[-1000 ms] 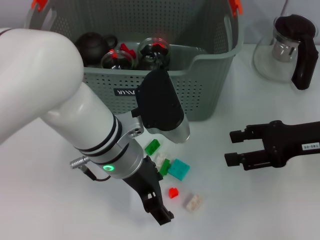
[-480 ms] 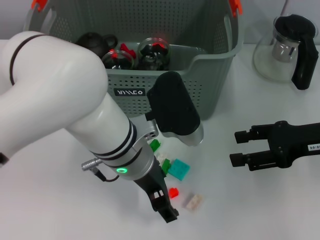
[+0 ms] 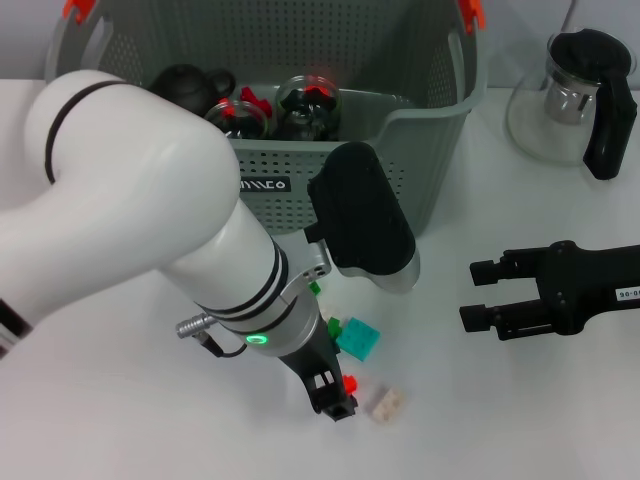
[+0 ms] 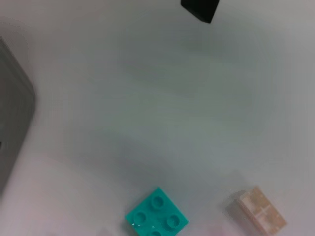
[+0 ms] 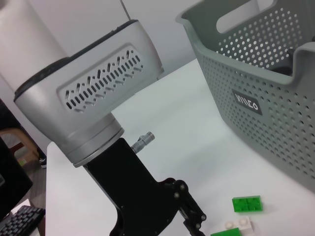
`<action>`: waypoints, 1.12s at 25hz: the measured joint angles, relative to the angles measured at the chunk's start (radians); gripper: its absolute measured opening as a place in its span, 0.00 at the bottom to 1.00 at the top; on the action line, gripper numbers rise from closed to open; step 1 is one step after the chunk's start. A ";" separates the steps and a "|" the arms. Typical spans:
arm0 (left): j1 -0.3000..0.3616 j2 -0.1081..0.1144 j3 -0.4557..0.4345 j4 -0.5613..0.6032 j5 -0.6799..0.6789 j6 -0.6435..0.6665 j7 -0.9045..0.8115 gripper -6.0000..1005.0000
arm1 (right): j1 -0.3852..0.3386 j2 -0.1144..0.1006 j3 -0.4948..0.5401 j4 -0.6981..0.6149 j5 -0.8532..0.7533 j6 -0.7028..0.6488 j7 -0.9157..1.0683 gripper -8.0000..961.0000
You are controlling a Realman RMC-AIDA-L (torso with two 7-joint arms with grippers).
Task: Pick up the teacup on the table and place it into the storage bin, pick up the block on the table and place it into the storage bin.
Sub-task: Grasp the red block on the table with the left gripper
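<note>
My left hand (image 3: 335,398) hung low over the red block (image 3: 349,382), its opening hidden; my right hand (image 3: 478,295) waited wide apart above the table (image 3: 500,410).

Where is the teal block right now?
In the head view the teal block lies on the white table in front of the storage bin, just right of the left gripper, with a beige block nearer the robot.

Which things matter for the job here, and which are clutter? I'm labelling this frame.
Job: storage bin; loose blocks, e.g. teal block, red block, beige block; left gripper above them.
Clutter: glass kettle; right gripper, idle.
</note>
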 joint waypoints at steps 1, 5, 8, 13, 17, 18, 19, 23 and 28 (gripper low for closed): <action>0.000 0.000 0.001 -0.001 0.001 -0.002 0.000 0.66 | 0.000 0.000 0.000 0.000 0.000 0.000 0.000 0.86; -0.004 0.000 0.014 -0.011 0.005 -0.011 -0.001 0.55 | -0.001 0.000 0.000 0.000 0.000 0.000 -0.001 0.86; -0.006 0.000 0.028 -0.011 0.008 -0.012 -0.010 0.55 | -0.002 0.000 0.000 0.000 0.000 0.000 -0.001 0.86; -0.014 0.000 0.047 -0.016 0.012 -0.023 -0.024 0.55 | -0.004 0.000 0.000 0.000 0.000 0.000 -0.002 0.86; -0.017 0.000 0.049 -0.029 0.014 -0.034 -0.028 0.55 | -0.005 0.001 0.000 0.000 0.000 0.000 -0.002 0.86; -0.018 0.000 0.049 -0.033 0.014 -0.038 -0.028 0.55 | -0.006 0.001 0.000 0.000 0.000 0.000 -0.002 0.86; -0.020 0.000 0.050 -0.039 0.015 -0.040 -0.029 0.55 | -0.007 0.001 0.000 0.000 0.000 0.000 -0.002 0.86; -0.031 0.000 0.064 -0.061 0.016 -0.052 -0.041 0.55 | -0.009 0.002 0.000 0.000 0.000 0.000 -0.002 0.86; -0.031 0.000 0.074 -0.064 0.015 -0.061 -0.044 0.53 | -0.009 0.004 0.000 0.000 0.000 0.000 -0.002 0.86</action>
